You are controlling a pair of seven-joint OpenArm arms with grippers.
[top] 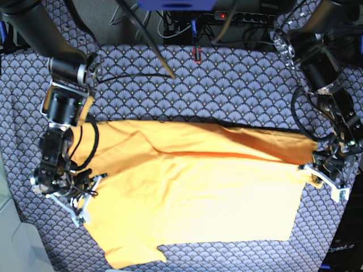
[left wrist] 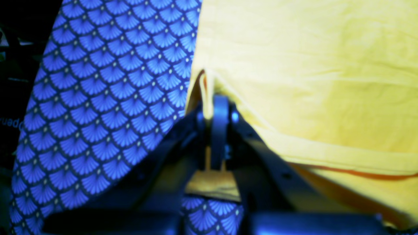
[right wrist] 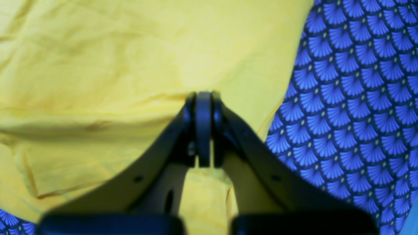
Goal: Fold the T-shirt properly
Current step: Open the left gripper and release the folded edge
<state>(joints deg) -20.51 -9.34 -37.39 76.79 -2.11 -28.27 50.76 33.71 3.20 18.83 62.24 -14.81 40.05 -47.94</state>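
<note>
**Op:** Holding cloth on both sides right now. My left claw [left wrist: 217,107] is pinched shut on the edge of the T-shirt [top: 193,192], where the hem peaks up between the tips. My right claw [right wrist: 203,104] is clamped shut too, with a tuck of yellow fabric caught in it.

**Spotter:** Where's the shirt sitting overall?

**Op:** Spread across the middle of the counter on the tablecloth [top: 227,85]. In the base view there's a long crease running across its upper part, and one sleeve pokes out at the near edge. The left claw has the edge on that view's right, the right claw the edge on its left, well apart.

**Spotter:** So, how do you want to play this fold?

**Op:** My read: carry both edges together, at the same height and pace, so the fold line stays straight. If one side leads, the crease goes diagonal.

**Spotter:** Slack in the middle?

**Op:** That's the worry. I'd keep light tension between the claws so the cloth doesn't sag or bunch, and avoid dragging the tablecloth along. I can't tell whether each pinch holds one layer or two, so I'd lift gently first.
</note>
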